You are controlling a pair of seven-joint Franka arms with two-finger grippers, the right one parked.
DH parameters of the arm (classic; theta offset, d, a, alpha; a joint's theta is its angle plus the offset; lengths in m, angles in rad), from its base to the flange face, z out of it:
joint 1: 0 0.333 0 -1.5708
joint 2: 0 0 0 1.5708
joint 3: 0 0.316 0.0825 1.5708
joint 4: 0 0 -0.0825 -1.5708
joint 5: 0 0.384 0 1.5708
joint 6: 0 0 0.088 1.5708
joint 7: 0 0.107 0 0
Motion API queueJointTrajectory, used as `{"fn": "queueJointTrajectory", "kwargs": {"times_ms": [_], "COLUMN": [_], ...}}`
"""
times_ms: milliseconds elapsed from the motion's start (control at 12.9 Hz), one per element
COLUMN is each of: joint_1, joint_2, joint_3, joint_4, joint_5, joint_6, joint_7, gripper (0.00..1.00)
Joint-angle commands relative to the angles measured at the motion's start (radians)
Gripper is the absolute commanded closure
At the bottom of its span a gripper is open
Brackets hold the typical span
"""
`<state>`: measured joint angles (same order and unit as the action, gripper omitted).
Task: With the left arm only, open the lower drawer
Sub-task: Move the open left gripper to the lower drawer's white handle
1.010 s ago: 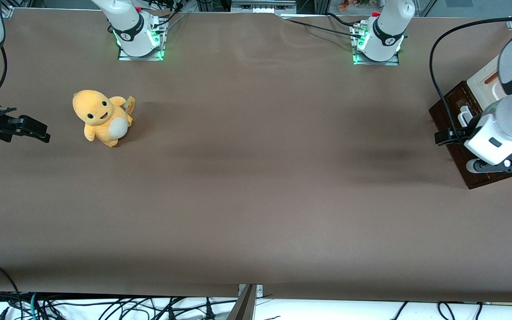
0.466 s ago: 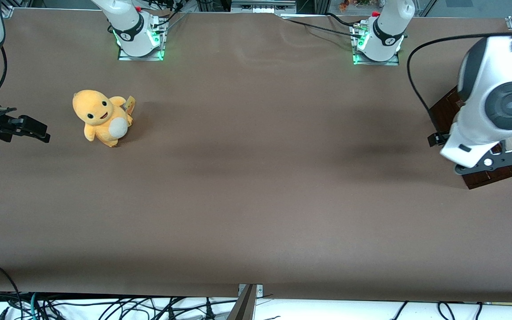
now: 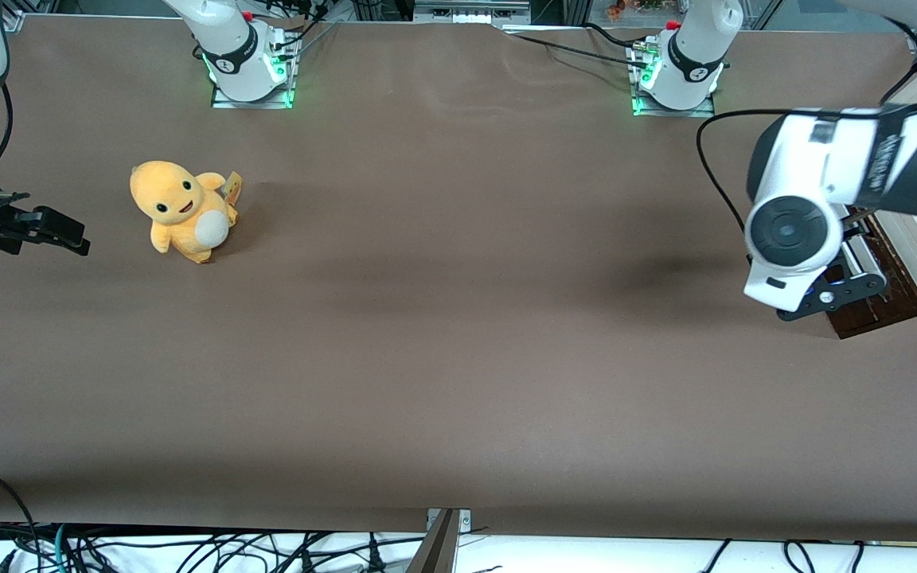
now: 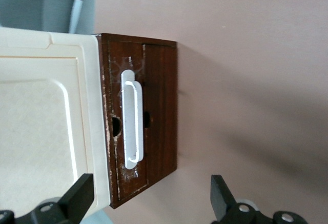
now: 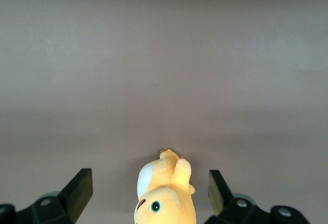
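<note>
The lower drawer [image 4: 154, 116] shows its dark brown wood front with a white bar handle [image 4: 132, 126], set in the cream cabinet [image 4: 46, 116]. None of its inside shows. The left arm [image 3: 801, 215] hovers over the drawer front [image 3: 864, 314] at the working arm's end of the table, its wrist covering most of that front. My gripper [image 4: 148, 198] is open and hangs above the drawer front's end, apart from the handle, with nothing between its black fingers [image 4: 77, 196].
A yellow plush toy [image 3: 184, 211] sits toward the parked arm's end of the brown table [image 3: 458, 358]. Two arm bases [image 3: 677, 79] stand along the table edge farthest from the front camera.
The left arm's wrist has come down, turned and swung from beside the handle toward the table's middle. The drawer front has not moved.
</note>
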<state>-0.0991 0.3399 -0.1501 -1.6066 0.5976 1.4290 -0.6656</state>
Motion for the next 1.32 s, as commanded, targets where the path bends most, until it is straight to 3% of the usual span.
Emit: {"fn": "queueJointTrajectory", "kwargs": {"times_ms": [0, 544, 699, 1088, 1243], "joint_1": [-0.005, -0.005, -0.005, 0.002, 0.009], "joint_2": [0.007, 0.096, 0.11, 0.137, 0.149], "joint_3": [-0.005, -0.037, -0.037, -0.035, -0.035], "joint_4": [-0.047, -0.13, -0.194, -0.219, -0.236], "joint_5": [0.073, 0.215, 0.289, 0.313, 0.361], "joint_6": [-0.001, 0.002, 0.002, -0.007, -0.037], "joint_7": [-0.084, -0.294, -0.356, -0.449, -0.451], "gripper": [0.0, 0.0, 0.0, 0.0, 0.0]}}
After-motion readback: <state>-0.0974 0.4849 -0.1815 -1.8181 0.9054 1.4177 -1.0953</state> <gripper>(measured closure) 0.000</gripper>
